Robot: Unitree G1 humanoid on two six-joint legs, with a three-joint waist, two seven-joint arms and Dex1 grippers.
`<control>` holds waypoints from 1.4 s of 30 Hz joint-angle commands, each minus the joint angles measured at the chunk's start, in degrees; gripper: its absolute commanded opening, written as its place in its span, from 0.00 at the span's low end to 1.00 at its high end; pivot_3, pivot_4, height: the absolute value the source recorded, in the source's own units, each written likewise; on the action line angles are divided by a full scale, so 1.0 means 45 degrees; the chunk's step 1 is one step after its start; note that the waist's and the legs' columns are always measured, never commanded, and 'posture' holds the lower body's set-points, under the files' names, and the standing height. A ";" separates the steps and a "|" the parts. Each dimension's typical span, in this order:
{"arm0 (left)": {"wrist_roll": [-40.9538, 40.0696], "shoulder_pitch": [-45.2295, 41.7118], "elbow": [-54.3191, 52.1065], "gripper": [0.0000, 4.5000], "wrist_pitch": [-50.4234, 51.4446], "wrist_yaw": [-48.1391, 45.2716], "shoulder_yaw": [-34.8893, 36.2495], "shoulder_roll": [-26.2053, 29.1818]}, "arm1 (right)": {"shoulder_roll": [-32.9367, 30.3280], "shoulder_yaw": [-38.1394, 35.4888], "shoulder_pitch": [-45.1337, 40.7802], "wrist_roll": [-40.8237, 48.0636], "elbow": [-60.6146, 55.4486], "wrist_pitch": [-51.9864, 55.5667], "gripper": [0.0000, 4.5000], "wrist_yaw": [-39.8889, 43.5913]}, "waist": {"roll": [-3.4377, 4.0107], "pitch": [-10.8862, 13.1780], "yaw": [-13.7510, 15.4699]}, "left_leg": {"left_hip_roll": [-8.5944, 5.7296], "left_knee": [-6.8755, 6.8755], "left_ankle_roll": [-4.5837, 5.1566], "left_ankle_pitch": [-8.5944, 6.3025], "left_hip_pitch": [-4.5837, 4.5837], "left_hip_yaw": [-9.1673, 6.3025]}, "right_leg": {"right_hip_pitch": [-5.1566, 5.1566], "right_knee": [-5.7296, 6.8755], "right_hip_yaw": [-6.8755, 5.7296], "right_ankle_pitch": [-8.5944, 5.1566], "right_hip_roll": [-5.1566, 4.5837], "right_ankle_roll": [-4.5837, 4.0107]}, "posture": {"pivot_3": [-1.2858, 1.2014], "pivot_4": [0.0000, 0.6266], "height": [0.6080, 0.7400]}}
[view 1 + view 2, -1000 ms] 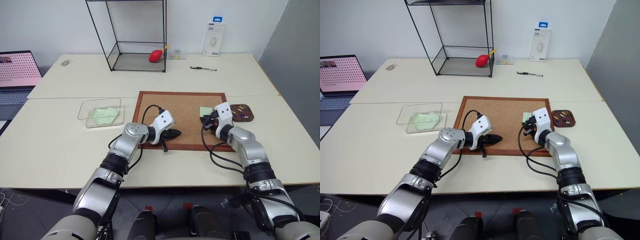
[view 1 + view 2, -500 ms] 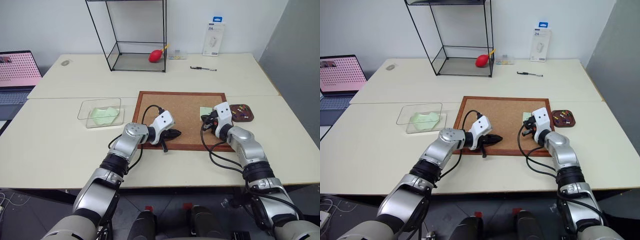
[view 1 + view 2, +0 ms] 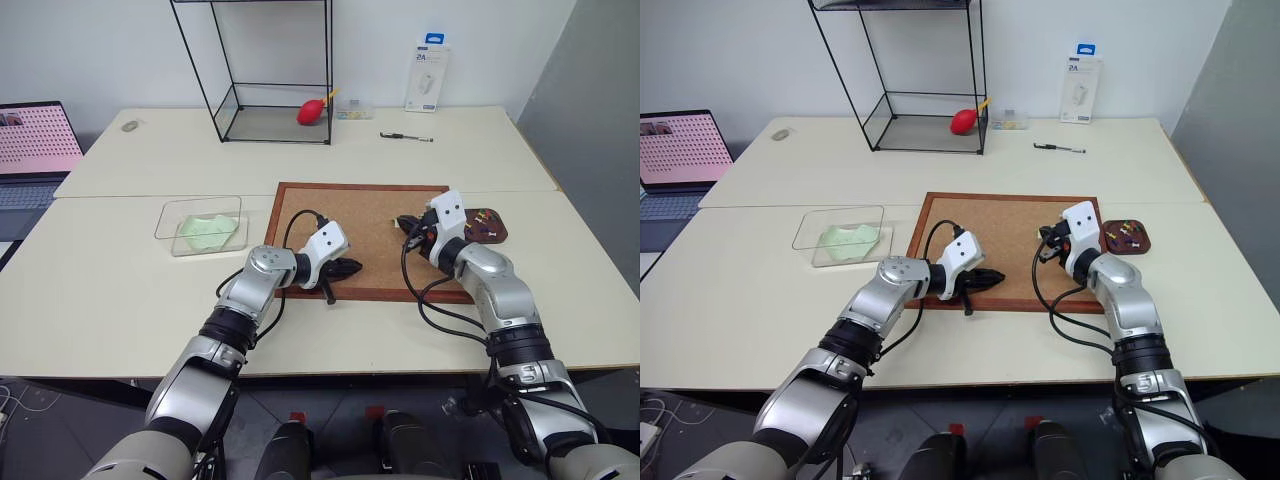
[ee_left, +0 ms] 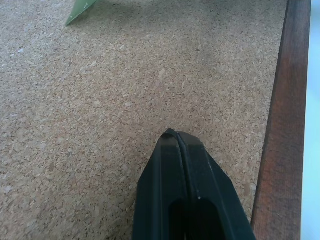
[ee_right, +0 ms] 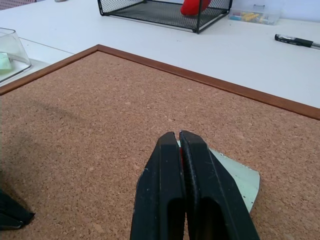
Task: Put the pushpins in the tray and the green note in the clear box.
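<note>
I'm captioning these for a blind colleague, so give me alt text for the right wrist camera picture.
The right gripper, its two black fingers shut, hangs over a corkboard with a pale green note held in its tips. Past the board's wooden frame, the white table holds a clear box, a black wire case and a pen.

"2A" readable on white retail package (image 3: 428,78) leaning against wall at back of worktop (image 3: 480,150); rest illegible.
</note>
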 commanded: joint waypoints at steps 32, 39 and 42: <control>-0.3826 0.0495 -0.3923 0.85 0.5839 0.1204 0.3202 -0.0088 | -0.1794 0.1126 0.1162 -0.0545 -0.4212 -0.1639 0.00 0.1909 | -0.0089 0.0153 -0.0143 | 0.0003 -0.0036 -0.0004 -0.0001 -0.0090 -0.0004 | -0.0095 -0.0014 -0.0007 -0.0001 -0.0001 0.0002 | 0.52 0.24 1.00; -0.4192 0.0521 -0.4137 1.00 0.6849 0.2130 0.3479 -0.0449 | -0.2154 0.1329 0.1450 -0.1203 -0.4103 -0.3418 0.00 0.2082 | -0.0102 0.0162 -0.0124 | 0.0000 -0.0036 -0.0006 0.0000 -0.0092 0.0001 | -0.0095 -0.0017 -0.0003 -0.0001 -0.0007 0.0003 | 0.52 0.24 1.00; -0.4045 0.0650 -0.4285 1.00 0.6459 0.2124 0.3238 -0.0389 | -0.2655 0.1768 0.1568 -0.2165 -0.3843 -0.5364 0.00 0.2232 | -0.0104 0.0164 -0.0123 | 0.0000 -0.0035 -0.0006 0.0000 -0.0090 -0.0002 | -0.0095 -0.0016 -0.0004 -0.0001 -0.0005 0.0003 | 0.52 0.24 1.00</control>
